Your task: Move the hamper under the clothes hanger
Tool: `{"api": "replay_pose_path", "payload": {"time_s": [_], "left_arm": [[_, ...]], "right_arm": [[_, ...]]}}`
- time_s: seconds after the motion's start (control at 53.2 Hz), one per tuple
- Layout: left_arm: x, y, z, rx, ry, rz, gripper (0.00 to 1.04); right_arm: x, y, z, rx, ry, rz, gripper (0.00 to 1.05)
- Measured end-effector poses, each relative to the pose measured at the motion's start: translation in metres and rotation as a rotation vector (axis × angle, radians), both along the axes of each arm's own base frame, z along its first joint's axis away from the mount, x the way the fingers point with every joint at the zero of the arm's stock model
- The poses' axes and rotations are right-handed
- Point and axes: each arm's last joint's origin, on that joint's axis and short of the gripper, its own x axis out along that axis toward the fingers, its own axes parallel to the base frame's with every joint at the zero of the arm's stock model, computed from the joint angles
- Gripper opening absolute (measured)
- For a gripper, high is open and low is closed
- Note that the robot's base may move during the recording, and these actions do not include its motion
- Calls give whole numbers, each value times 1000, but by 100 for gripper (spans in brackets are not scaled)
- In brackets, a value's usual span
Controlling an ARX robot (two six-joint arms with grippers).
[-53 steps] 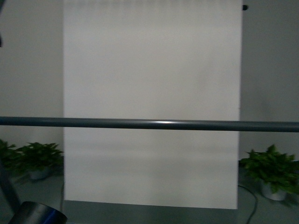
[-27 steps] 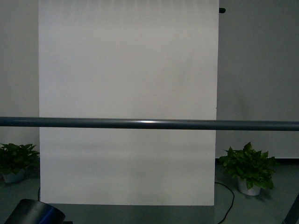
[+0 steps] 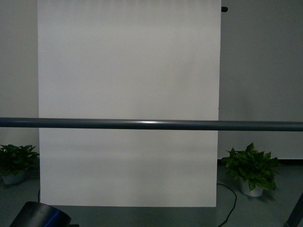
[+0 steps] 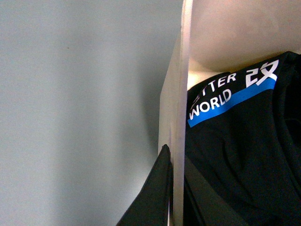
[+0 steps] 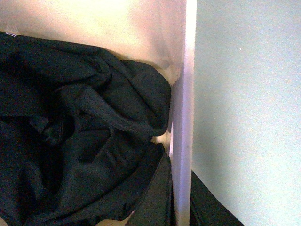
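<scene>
The hamper (image 4: 225, 33) shows only in the wrist views, as a cream wall and a pale rim. My left gripper (image 4: 178, 200) is shut on that rim, one dark finger (image 4: 150, 197) outside and the other inside. Black clothes (image 4: 244, 150) with white lettering and a blue stripe lie in the tub. My right gripper (image 5: 182, 205) is shut on the hamper (image 5: 94, 23) rim at another side, next to crumpled black clothes (image 5: 70, 132). In the front view the clothes hanger (image 3: 151, 124) appears as a long grey horizontal bar across the picture. Part of my left arm shows there.
A tall white panel (image 3: 128, 94) stands behind the bar against a grey wall. Potted plants sit on the floor at left (image 3: 16, 163) and right (image 3: 251, 168). A cable (image 3: 232, 201) trails on the floor. The dark cylinder (image 3: 40, 215) of my left arm is at bottom left, a slanted leg (image 3: 296, 215) at bottom right.
Over the last second the front view shifted: panel and plants slid left in the picture, then almost stopped. The bar stays level across the frame.
</scene>
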Motion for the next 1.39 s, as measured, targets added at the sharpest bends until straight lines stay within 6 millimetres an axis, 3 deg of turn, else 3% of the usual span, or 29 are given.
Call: {"api": "replay_pose_path", "payload": {"time_s": [0.226, 0.414, 0.94, 1.109, 1.391], "left_arm": [[-1, -3, 0, -7, 2, -14, 4], [1, 6, 0, 9, -2, 26, 4], [0, 0, 0, 8, -11, 9, 4], [6, 2, -8, -16, -228, 58, 4], [24, 1, -28, -7, -168, 67, 4]], "right_arm": [[0, -2, 0, -7, -1, -11, 3], [-1, 6, 0, 12, 2, 26, 3], [0, 0, 0, 3, 0, 2, 3], [5, 2, -5, 51, -134, -56, 3], [20, 3, -14, 49, -87, -79, 3]]}}
